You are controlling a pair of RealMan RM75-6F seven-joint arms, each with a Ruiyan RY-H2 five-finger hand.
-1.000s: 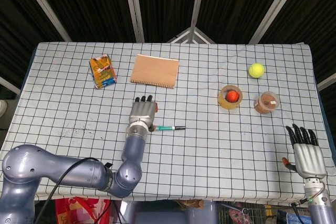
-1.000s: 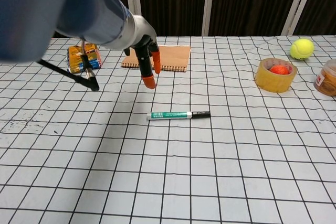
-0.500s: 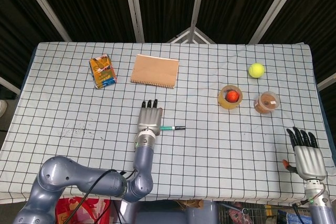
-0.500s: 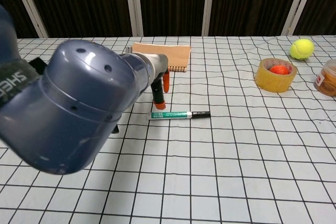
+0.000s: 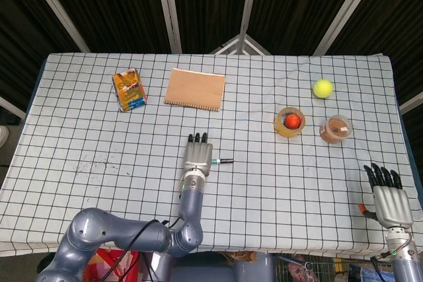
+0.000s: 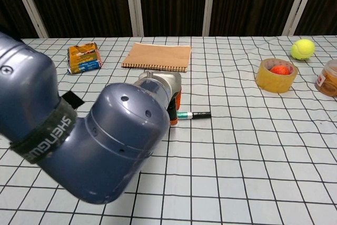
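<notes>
A green-and-white marker with a black cap (image 5: 223, 161) (image 6: 195, 115) lies on the checked tablecloth (image 5: 99, 163). My left hand (image 5: 197, 156) (image 6: 167, 94) is over its left end, covering it, with the fingers stretched out away from me. In the chest view an orange fingertip (image 6: 174, 121) comes down right beside the marker; whether it touches is hidden by my forearm. My right hand (image 5: 388, 197) hangs at the table's near right edge, fingers spread, holding nothing. It is outside the chest view.
A brown spiral notebook (image 5: 195, 87) and an orange snack pack (image 5: 129, 89) lie at the back left. At the right are a yellow tape roll (image 5: 290, 122) with a red ball inside, a small jar (image 5: 335, 129) and a tennis ball (image 5: 322, 88).
My left hand has moved right and slightly nearer, from beside the marker's left end to over it. The right hand has slid a little back toward the table's near edge.
</notes>
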